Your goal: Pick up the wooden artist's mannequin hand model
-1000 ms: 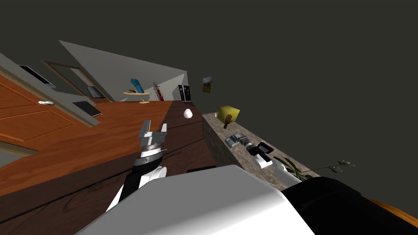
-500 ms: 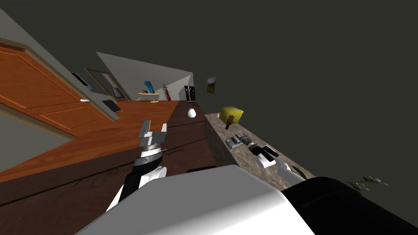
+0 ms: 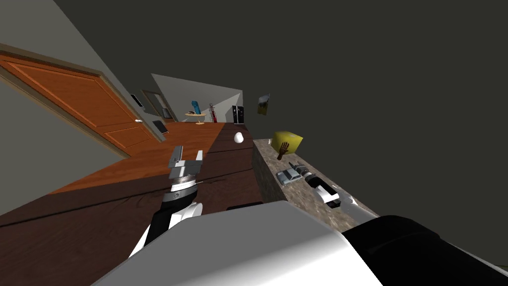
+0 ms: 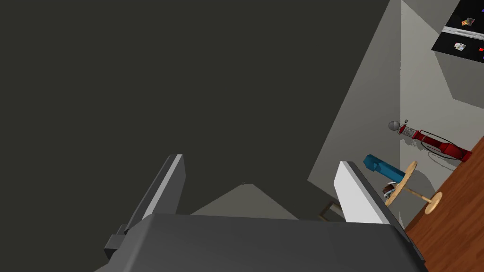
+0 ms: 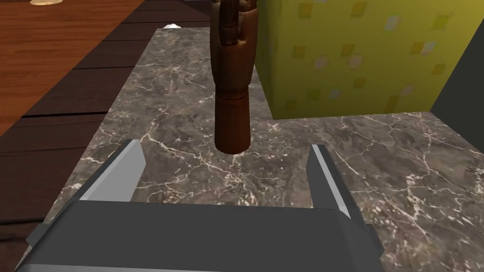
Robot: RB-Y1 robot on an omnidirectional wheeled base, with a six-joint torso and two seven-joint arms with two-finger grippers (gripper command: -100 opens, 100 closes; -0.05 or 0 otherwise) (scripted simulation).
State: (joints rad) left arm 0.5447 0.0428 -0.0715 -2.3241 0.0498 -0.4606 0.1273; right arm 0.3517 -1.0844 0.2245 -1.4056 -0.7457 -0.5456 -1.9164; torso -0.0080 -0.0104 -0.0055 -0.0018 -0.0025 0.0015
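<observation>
The right gripper (image 5: 226, 150) hangs low over a dark marbled ledge (image 5: 179, 108), its two blades spread wide and holding nothing. Straight ahead of it, on the line between the blades and just past their tips, the brown wooden mannequin hand (image 5: 231, 75) stands upright on its wrist stump, fingers pointing up. Neither blade touches it. A yellow patterned box (image 5: 354, 56) sits on the ledge just beyond the mannequin hand, toward the far side of one blade, very close to it; I cannot tell whether they touch. The left gripper (image 3: 187, 158) is held out over the dark wooden floor (image 3: 99, 233), well apart from the ledge, its blades parted and empty too.
</observation>
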